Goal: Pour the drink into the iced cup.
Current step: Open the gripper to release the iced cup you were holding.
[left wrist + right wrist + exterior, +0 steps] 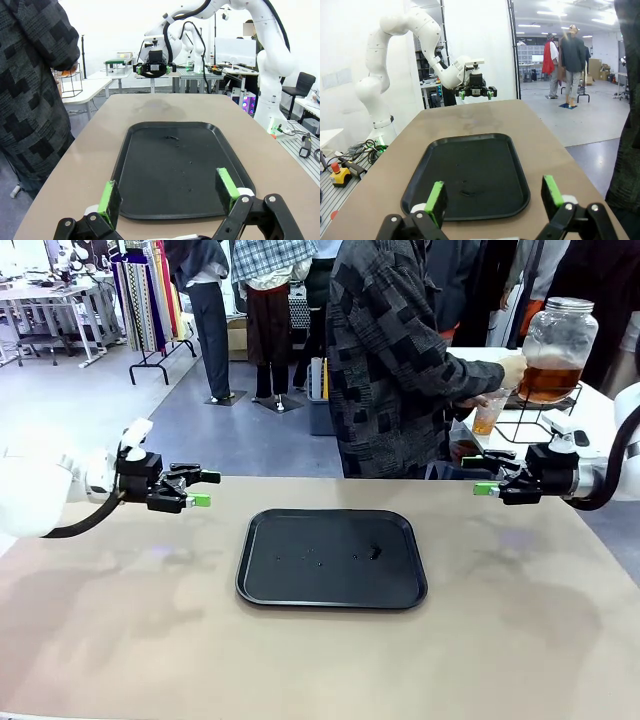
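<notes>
Above the counter's (520, 640) left side, the left gripper (200, 489) is hovering with its jaws standing apart and nothing between them. Across on the right, the right gripper (482, 477) is hanging the same way, jaws spread wide and holding nothing. Between the two, a black tray (331, 558) is lying flat on the counter, carrying nothing but a few small specks and a dark smudge near its far right part. Beyond the counter's far edge, a person in a dark patterned jacket (390, 360) is standing turned to the right, one hand (513, 371) reaching to a large clear glass jar (558, 348) on a wire stand (535, 418). The drink (551, 381), amber-brown, is filling the jar's lower part. Just below, a clear cup (489, 412) is showing amber liquid too.
</notes>
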